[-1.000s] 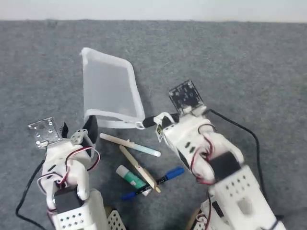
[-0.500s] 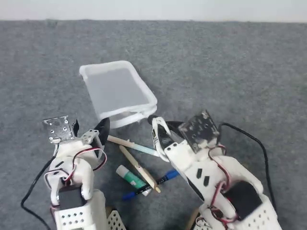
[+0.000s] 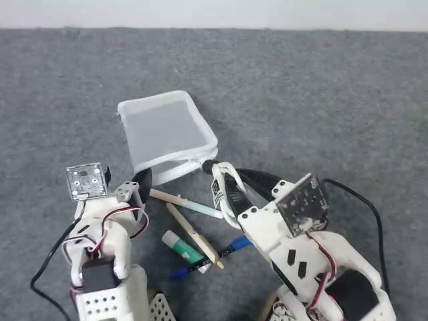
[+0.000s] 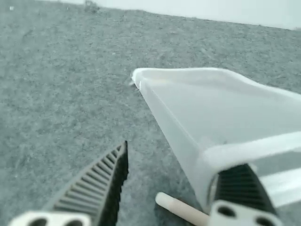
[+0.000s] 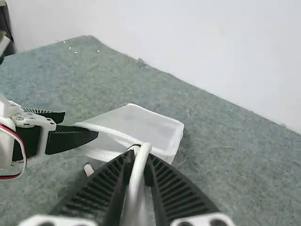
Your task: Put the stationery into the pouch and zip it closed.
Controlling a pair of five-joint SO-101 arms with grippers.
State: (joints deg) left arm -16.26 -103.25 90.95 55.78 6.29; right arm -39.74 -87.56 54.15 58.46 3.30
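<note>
- Pouch (image 3: 164, 127) turned a bit; far end drawn toward surface's near edge.
- R pincer (image 3: 212, 168) pivoted, wrist swung toward near-right corner.
- L pincer (image 3: 142, 179) shifted rightward to pouch's near corner.

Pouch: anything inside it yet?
Nothing shows through the translucent pouch; the stationery lies outside on the mat. What sits just behind its near rim, where the right hand grips, is covered.
</note>
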